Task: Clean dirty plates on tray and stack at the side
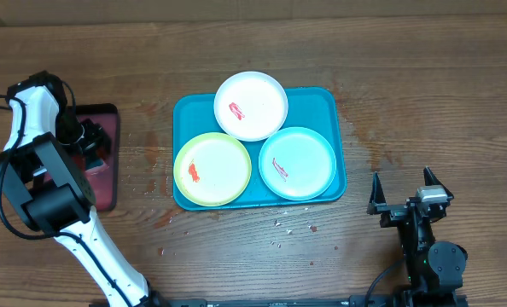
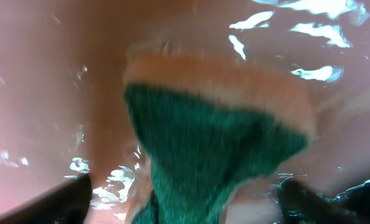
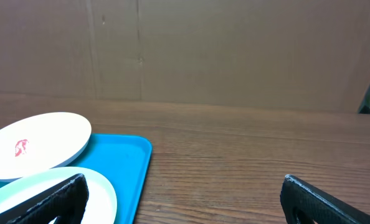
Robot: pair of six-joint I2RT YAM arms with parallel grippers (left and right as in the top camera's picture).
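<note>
Wooden table (image 1: 424, 102), white specks (image 1: 281, 223) beside turquoise tray (image 1: 188, 113), brown wall (image 3: 235, 50) behind

Overhead straight down on table (image 1: 407, 85), left wrist tight on green sponge (image 2: 203, 155), right wrist low, sharing tray (image 3: 123, 155) with overhead

left gripper (image 1: 94, 139), right gripper (image 1: 400, 179): jaws spread

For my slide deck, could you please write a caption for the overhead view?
Three red-smeared plates lie on the blue tray; left gripper sits over the red tray, right gripper open.
</note>
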